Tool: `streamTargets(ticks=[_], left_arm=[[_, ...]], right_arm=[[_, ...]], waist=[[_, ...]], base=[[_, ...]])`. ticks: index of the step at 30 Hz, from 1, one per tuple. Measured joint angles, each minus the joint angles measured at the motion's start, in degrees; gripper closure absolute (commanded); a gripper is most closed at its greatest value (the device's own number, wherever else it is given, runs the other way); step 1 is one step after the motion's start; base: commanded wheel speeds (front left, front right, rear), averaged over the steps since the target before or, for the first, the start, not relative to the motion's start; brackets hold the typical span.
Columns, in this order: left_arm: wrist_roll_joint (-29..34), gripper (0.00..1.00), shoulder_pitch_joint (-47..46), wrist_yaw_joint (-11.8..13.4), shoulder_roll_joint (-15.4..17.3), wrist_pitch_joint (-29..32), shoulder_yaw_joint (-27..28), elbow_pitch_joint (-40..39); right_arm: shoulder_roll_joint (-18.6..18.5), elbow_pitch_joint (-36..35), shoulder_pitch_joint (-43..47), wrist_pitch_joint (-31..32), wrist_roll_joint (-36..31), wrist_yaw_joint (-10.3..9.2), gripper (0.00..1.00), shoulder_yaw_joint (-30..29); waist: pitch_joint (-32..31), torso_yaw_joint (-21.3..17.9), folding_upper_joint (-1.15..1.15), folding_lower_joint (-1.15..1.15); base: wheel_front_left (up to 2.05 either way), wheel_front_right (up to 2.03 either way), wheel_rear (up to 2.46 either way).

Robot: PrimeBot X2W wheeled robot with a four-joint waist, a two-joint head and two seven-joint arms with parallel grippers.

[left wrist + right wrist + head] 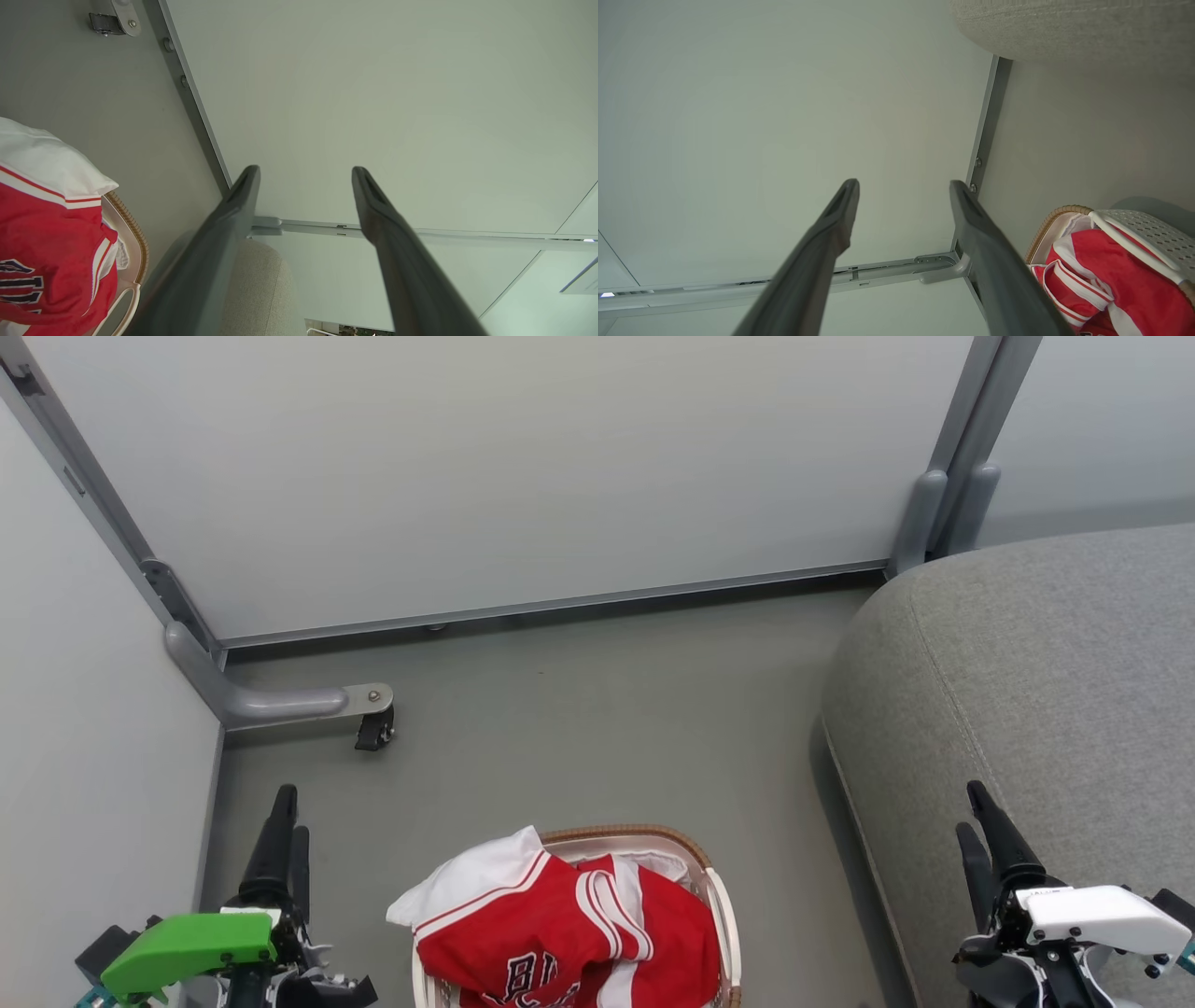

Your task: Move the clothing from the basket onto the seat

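The clothing (560, 933) is a red heap with white stripes, trim and dark lettering, piled in the basket (719, 896) at the bottom centre. The white basket has a brown woven rim. The light-grey seat (1027, 691) fills the right side. My left gripper (291, 814) hangs left of the basket, over the floor. My right gripper (969, 807) hangs over the seat's front part. The left wrist view has my left gripper (304, 169) open and empty, with the clothing (51, 242) and basket (135, 233) to its left. My right gripper (903, 183) is open too, with the clothing (1111, 280), basket (1143, 228) and seat (1064, 28) nearby.
White partition panels (523, 476) on grey frames close off the back and the left. A grey foot bracket with a black caster (373, 728) juts onto the floor at the left. Bare grey floor (607, 728) lies between the basket and the back panel.
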Motion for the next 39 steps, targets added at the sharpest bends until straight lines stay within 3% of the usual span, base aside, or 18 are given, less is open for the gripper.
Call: streamTargets(ticks=[12, 39], left_arm=[[8.68, 0.0, -0.18, 0.0, 0.03, -2.83, -1.85, -1.13], [40.25, 0.0, -0.77, 2.58, 0.13, -8.17, -5.75, -3.81]], right_arm=[[-0.09, -1.3, -0.01, -2.88, -11.94, 0.0, 0.0, -1.08], [-0.46, -8.71, 0.7, -8.16, -48.52, 0.0, 0.0, 1.56]], waist=[[0.1, 0.08, 0.0, 0.0], [0.43, 0.13, 0.0, 0.0]], base=[[0.0, 0.0, 0.0], [0.0, 0.0, 0.0]])
